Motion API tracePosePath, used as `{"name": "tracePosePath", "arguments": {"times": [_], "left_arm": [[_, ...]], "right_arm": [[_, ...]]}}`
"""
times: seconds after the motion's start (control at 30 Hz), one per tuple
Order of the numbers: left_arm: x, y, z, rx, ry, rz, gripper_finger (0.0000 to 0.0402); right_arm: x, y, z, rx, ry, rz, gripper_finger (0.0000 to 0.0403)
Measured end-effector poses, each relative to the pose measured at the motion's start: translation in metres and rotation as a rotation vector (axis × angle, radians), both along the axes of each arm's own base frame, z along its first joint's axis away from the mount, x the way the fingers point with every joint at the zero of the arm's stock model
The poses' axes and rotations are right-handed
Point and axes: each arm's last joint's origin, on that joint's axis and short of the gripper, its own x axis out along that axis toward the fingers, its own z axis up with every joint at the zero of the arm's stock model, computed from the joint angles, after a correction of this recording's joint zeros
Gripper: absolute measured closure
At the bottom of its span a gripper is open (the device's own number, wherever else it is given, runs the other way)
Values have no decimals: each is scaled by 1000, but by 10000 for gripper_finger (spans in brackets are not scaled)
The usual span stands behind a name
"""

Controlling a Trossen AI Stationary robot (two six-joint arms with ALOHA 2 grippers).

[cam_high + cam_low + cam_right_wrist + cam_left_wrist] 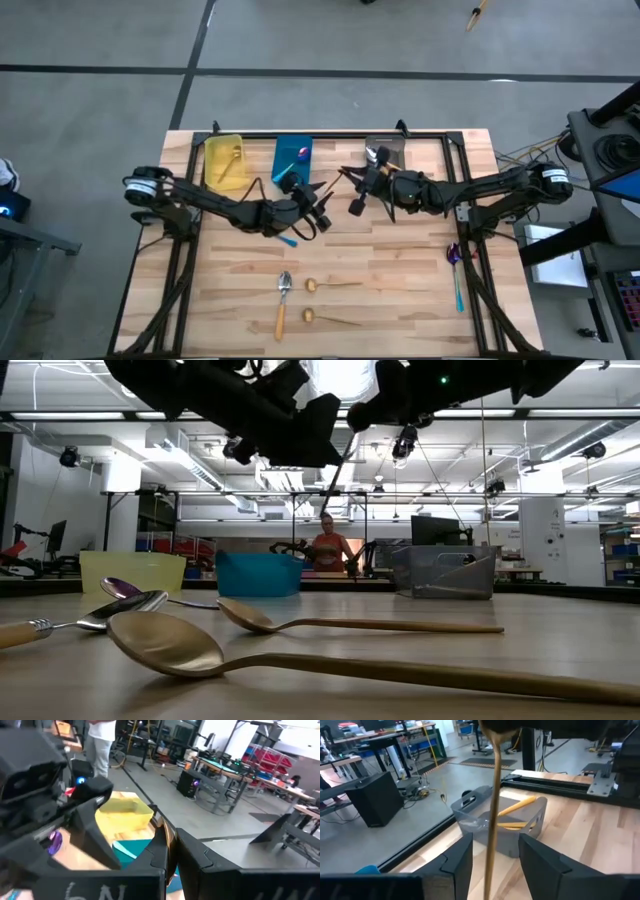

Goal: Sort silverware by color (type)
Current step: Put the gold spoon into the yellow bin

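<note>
My right gripper [171,846] is shut on a thin gold spoon [493,815] above the table's middle, in front of the bins. The spoon's handle runs on between the fingers of my left gripper [494,845], which stands open around it without touching. In the high view the left gripper [318,208] and right gripper [356,196] nearly meet. Flat on the near half of the table lie two gold spoons [330,286] [328,318], an orange-handled silver spoon [283,300], a teal handle [288,240] and a purple spoon with a teal handle [456,268]. My right gripper pinches the gold spoon between its two fingers; a thin gold strip [170,837] shows in the slit between them. The hold is at the spoon's end farthest from my left gripper [496,735]. The spoon is lifted clear of the table.
Three bins stand in a row along the far edge: yellow [223,160] with a gold spoon in it, blue [292,158] with a purple spoon, and grey [385,152] with orange-handled ones [517,807]. A person [327,550] stands in the room behind the table.
</note>
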Motion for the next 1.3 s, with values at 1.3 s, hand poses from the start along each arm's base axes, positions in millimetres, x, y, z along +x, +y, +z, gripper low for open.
{"name": "tracePosePath", "arguments": {"times": [1.3], "left_arm": [[26,3,-5,41,-8,126,397]], "right_arm": [[0,0,0,5,-5,-16,389]]}}
